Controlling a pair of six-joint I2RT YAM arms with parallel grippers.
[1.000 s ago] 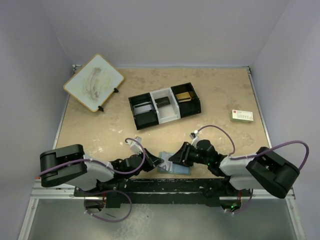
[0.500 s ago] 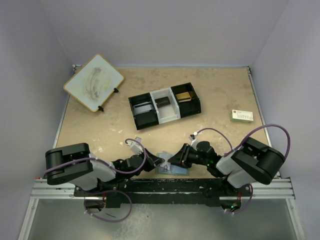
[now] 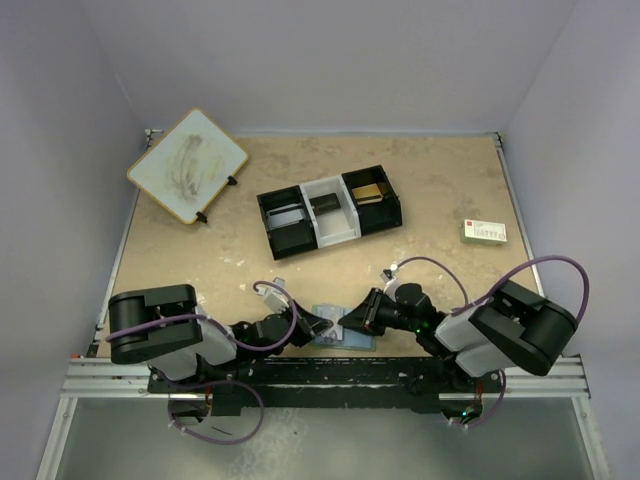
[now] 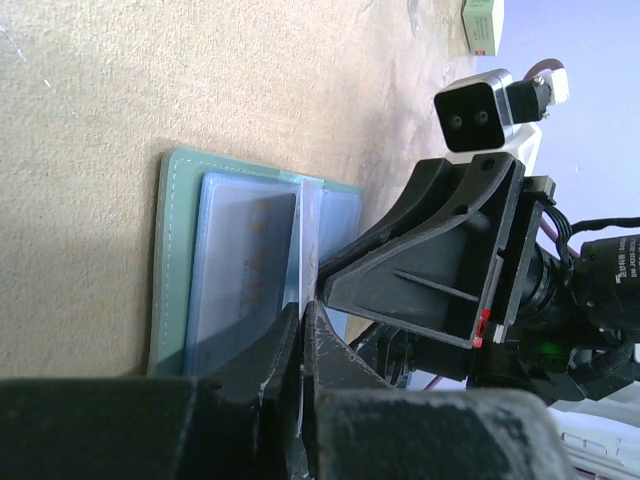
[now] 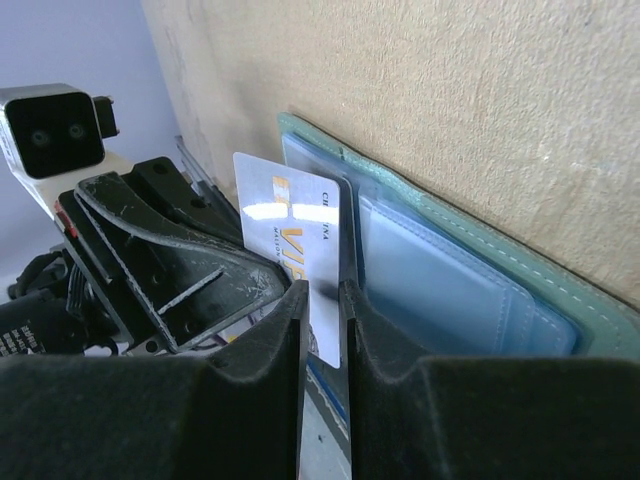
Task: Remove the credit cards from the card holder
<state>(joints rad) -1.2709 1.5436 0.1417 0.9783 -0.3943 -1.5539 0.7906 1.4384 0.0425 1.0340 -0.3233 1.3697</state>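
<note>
One card point(image 5: 300, 250) is standing inside right gripper point(image 5: 322, 288) — pinch unconfirmed — while left gripper point(image 4: 302, 315), pressed together, is pinching the card; loose contact risks card slipping back.

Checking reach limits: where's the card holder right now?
Top view: the card holder lies open at the centre of the table's near edge, under the meeting tips of the left gripper and right gripper. The three-compartment tray sits farther back.

L claw point(image 4: 303, 310), R claw point(image 5: 322, 290) hem card holder point(image 4: 230, 270); tray point(image 3: 336, 240) well apart.
</note>
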